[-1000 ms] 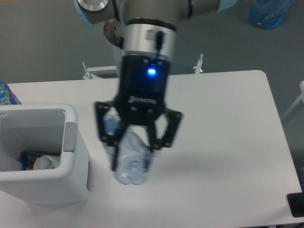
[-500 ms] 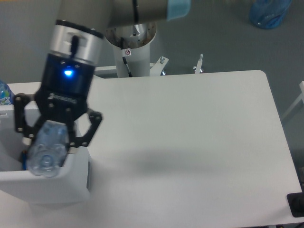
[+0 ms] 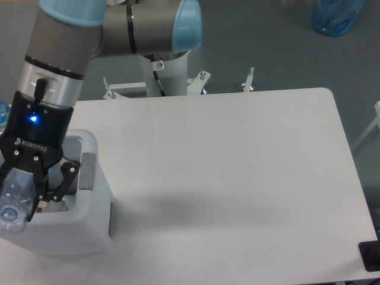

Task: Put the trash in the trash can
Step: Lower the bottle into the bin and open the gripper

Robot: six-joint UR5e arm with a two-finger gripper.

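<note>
My gripper (image 3: 24, 196) hangs over the trash can (image 3: 89, 228) at the table's front left, shut on the crushed clear bottle (image 3: 15, 205). The bottle tilts down toward the camera, its round end at the bin's near left rim. A bit of white crumpled trash (image 3: 59, 206) shows inside the bin beside the right finger. The gripper and the bottle hide most of the bin's inside.
A blue-labelled water bottle (image 3: 3, 114) peeks in at the left edge behind the bin. The arm's base post (image 3: 166, 74) stands behind the table's far edge. A blue bag (image 3: 335, 16) lies on the floor at top right. A dark object (image 3: 371, 256) sits at the lower right corner.
The arm has swung left with the bottle, from the table's middle to directly above the trash can. The grip stays the same.
</note>
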